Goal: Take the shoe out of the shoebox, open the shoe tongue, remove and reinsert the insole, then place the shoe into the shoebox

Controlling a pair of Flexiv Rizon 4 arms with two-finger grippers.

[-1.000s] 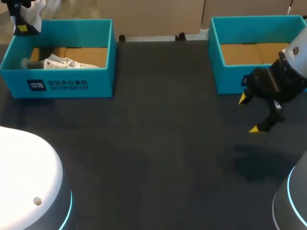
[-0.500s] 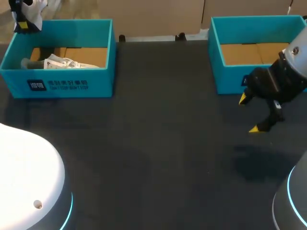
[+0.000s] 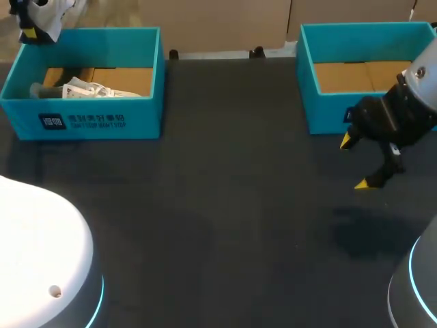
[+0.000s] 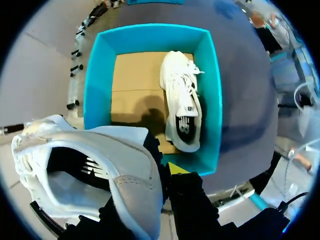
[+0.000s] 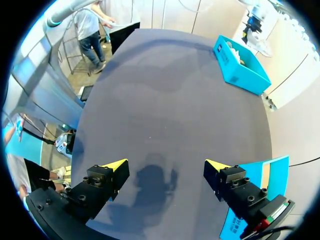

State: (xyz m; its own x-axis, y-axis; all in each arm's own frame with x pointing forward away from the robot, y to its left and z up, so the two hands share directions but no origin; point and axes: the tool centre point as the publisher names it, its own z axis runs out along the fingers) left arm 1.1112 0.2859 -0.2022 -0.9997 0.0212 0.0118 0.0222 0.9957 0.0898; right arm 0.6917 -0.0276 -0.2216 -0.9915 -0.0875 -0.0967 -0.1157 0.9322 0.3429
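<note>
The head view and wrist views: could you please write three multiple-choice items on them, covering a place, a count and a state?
1. Where does the unheld white shoe lie? A left shoebox; B right shoebox; C neither.
2. How many teal shoeboxes stand on the table? A one; B two; C three.
3. How is the right gripper? A shut on an insole; B shut on a shoe; C open, empty.
Key: 1A, on that box's cardboard floor; 2B, one at each far corner; 3C, its yellow tips stand apart, nothing between.

shoe (image 3: 87, 89) in left shoebox (image 3: 136, 117), other shoebox (image 3: 321, 115) right
</note>
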